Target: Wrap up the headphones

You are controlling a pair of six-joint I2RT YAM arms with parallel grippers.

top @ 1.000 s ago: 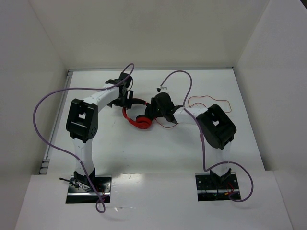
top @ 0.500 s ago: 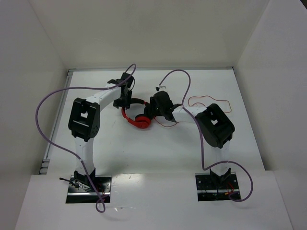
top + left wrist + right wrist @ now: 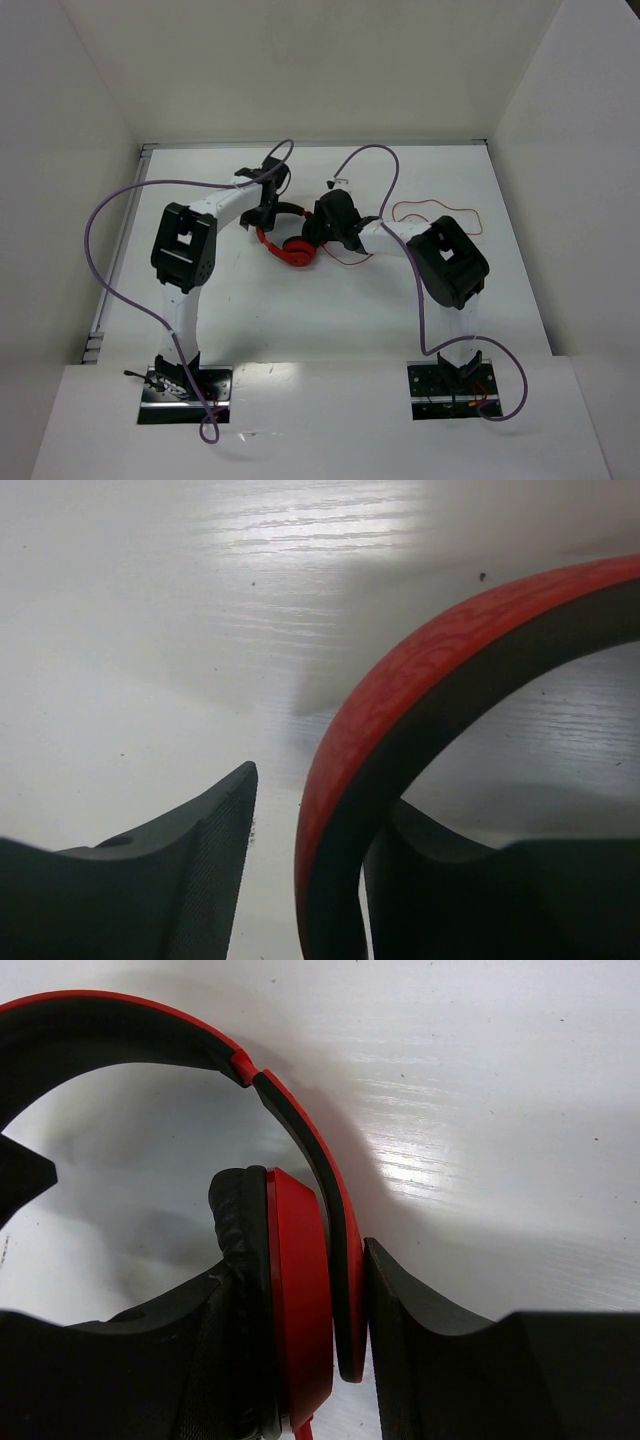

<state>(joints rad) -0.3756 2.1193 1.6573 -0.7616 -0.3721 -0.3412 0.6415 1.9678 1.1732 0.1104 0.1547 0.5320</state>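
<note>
Red headphones (image 3: 285,243) lie on the white table (image 3: 350,310), near the middle and toward the far side, right between your two arms. Your right claw (image 3: 295,1280) is pinching them: one finger presses the soft black pad of an ear cup (image 3: 298,1300), and the other sits against the end of the headband (image 3: 390,700). Your left claw (image 3: 315,810) is spread, with one finger on each side of the headband and a gap showing on the outside, so it is not squeezing. The thin red cord (image 3: 440,205) lies loose on the table off to the right, but runs from the ear cup close by your right claw. That headband is probably stiff, a bit springy and smooth, so it could slip; hold it across its flat sides. The pad looks squashy and should give a good grip. The cord looks very light and floppy and may be hard to lift off the table, so pinch it gently and do not yank it where it joins the cup.
</note>
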